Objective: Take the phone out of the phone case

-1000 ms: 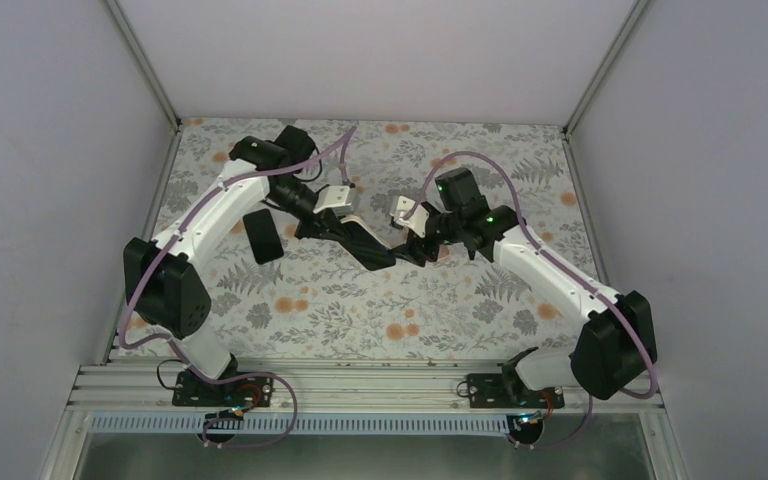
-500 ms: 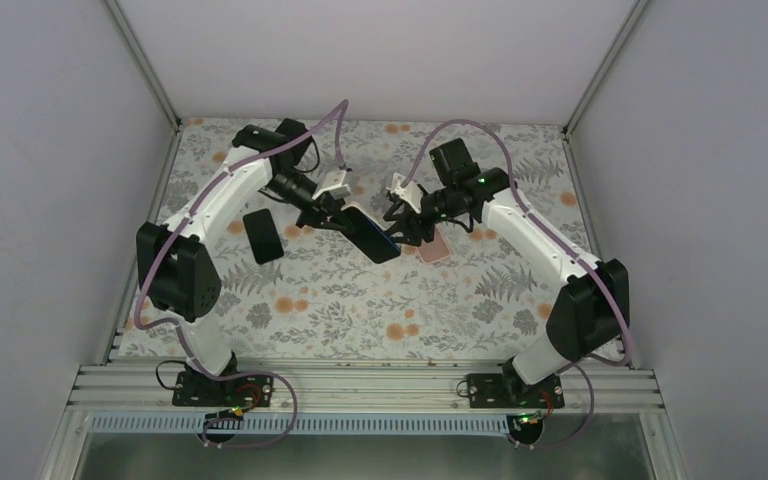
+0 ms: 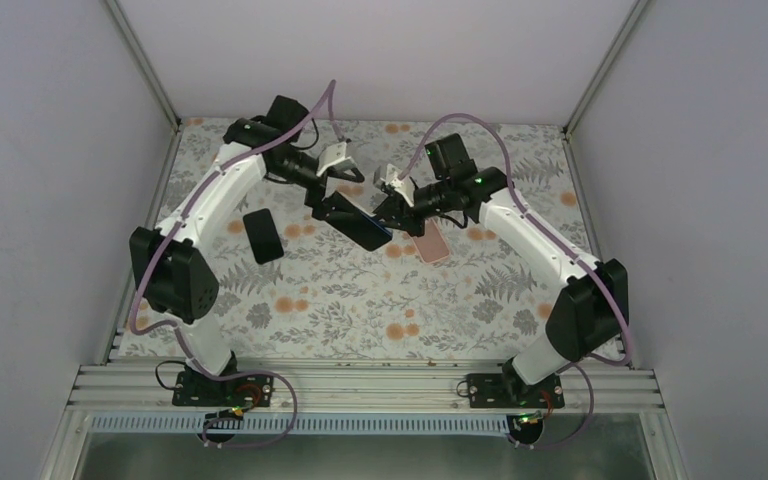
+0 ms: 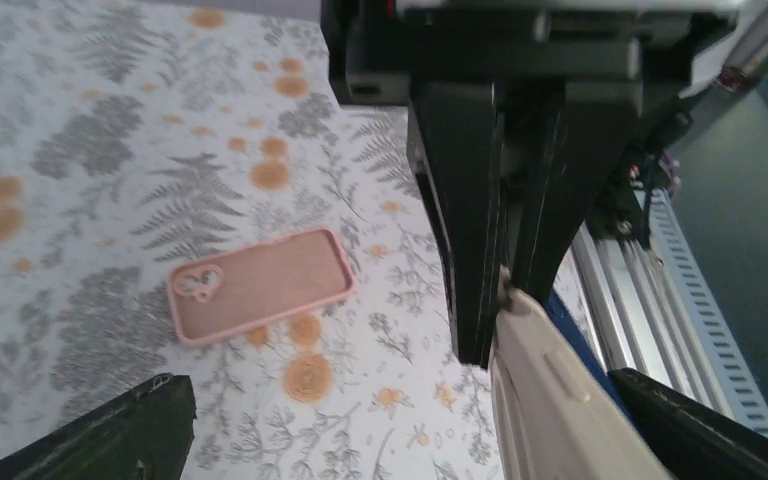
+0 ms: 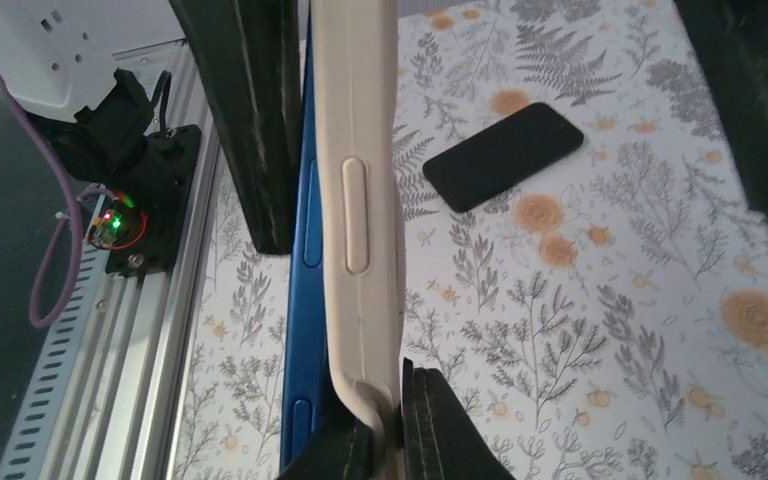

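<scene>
A blue phone (image 5: 305, 300) sits in a beige phone case (image 5: 360, 200), held edge-up above the table middle (image 3: 362, 226). My right gripper (image 5: 400, 415) is shut on the case's corner lip. The case rim has drawn away from the phone's side there. My left gripper (image 4: 410, 410) is wide open. One of its fingers (image 5: 245, 110) stands beside the phone and the other (image 5: 750, 100) is far off. In the top view the left gripper (image 3: 345, 200) and right gripper (image 3: 392, 210) face each other across the phone.
An empty pink case (image 3: 433, 247) lies on the floral table just right of the grippers, also seen as a pink case (image 4: 260, 285). A bare black phone (image 3: 263, 236) lies to the left. The aluminium rail (image 3: 360, 385) runs along the near edge.
My left gripper has opened and let go of the phone. My right gripper has shut on the case's lip. Both grippers and the phone shifted slightly toward the back.
</scene>
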Robot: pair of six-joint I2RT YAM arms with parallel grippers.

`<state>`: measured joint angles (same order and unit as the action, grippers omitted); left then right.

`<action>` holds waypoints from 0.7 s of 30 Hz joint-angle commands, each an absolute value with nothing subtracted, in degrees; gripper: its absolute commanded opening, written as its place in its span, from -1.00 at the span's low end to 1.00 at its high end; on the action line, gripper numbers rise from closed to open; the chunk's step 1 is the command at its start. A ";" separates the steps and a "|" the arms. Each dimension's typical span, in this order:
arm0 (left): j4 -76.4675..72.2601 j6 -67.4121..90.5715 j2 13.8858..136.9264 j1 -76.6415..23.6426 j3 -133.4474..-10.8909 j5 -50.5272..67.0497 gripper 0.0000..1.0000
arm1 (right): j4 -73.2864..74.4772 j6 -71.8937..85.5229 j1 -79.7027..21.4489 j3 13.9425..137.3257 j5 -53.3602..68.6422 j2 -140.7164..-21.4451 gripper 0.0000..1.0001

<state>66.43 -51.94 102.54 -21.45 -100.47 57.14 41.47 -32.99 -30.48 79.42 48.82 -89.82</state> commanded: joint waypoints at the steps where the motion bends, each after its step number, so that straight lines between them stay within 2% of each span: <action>1: 56.70 -46.56 98.27 -19.29 -103.37 55.85 1.00 | 37.57 -33.91 -30.60 77.57 53.01 -87.45 -0.93; 6: 53.53 -42.26 93.52 -17.39 -104.91 47.05 1.00 | 33.15 -30.71 -26.49 72.29 48.24 -88.25 -0.93; 11: 38.03 -35.23 85.15 -18.28 -95.18 36.47 1.00 | 30.63 -24.50 -20.64 74.40 46.58 -94.01 -0.93; 21: 9.39 -32.64 86.26 -34.73 -75.50 11.95 1.00 | 23.15 -1.87 -16.50 90.97 41.55 -103.94 -0.93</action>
<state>24.34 -33.61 84.82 -30.15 -82.41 23.75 30.00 -14.09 -17.34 82.89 41.95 -102.54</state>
